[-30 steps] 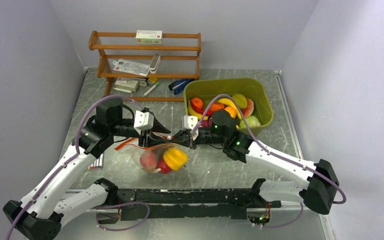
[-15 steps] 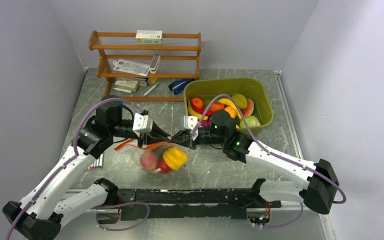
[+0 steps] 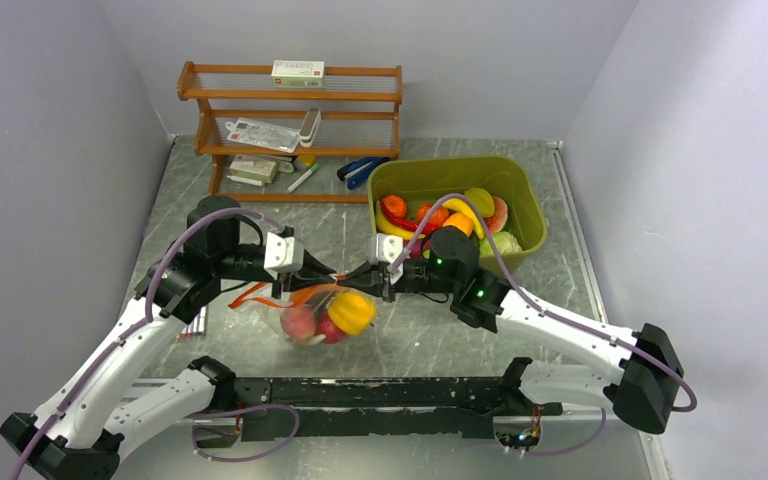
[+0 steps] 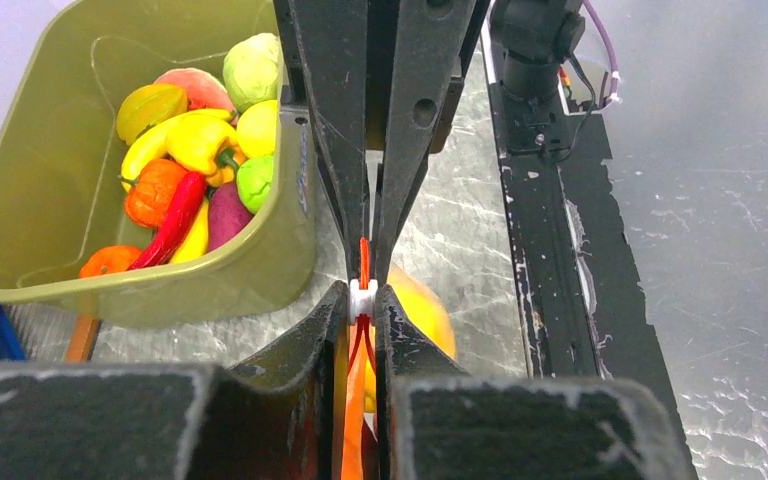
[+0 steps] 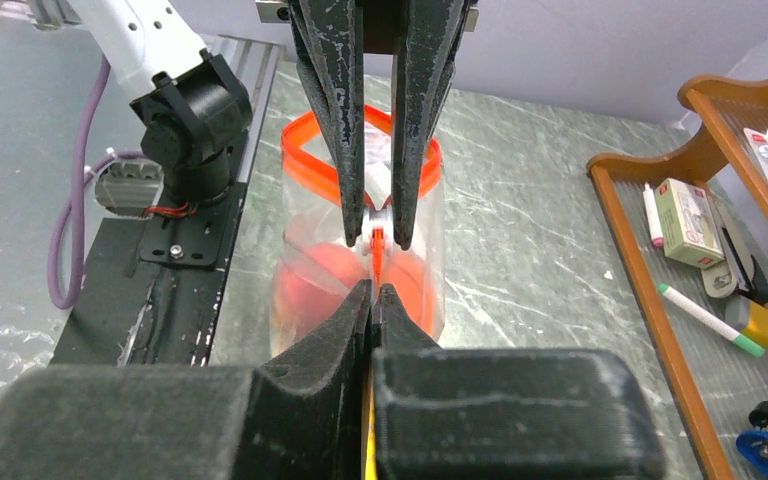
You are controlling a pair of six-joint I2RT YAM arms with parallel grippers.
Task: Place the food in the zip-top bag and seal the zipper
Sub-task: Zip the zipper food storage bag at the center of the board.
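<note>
Sealing looks underway: left claw point(image 4: 362, 300) and right claw point(image 5: 373, 292) meet tip to tip, both clamped on the zipper point(image 4: 354, 420); the zip-top bag point(image 3: 312, 305) hangs beneath, yellow pepper point(image 3: 352, 312) and red fruit point(image 3: 300, 322) inside. Next, 1 claw should slide along the strip, the other anchoring.

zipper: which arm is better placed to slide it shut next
Left. The left gripper is shut on the white slider, and the unsealed stretch of the zipper loops open on its side. The right gripper pinches the strip beside it, so it probably suits anchoring.
</note>
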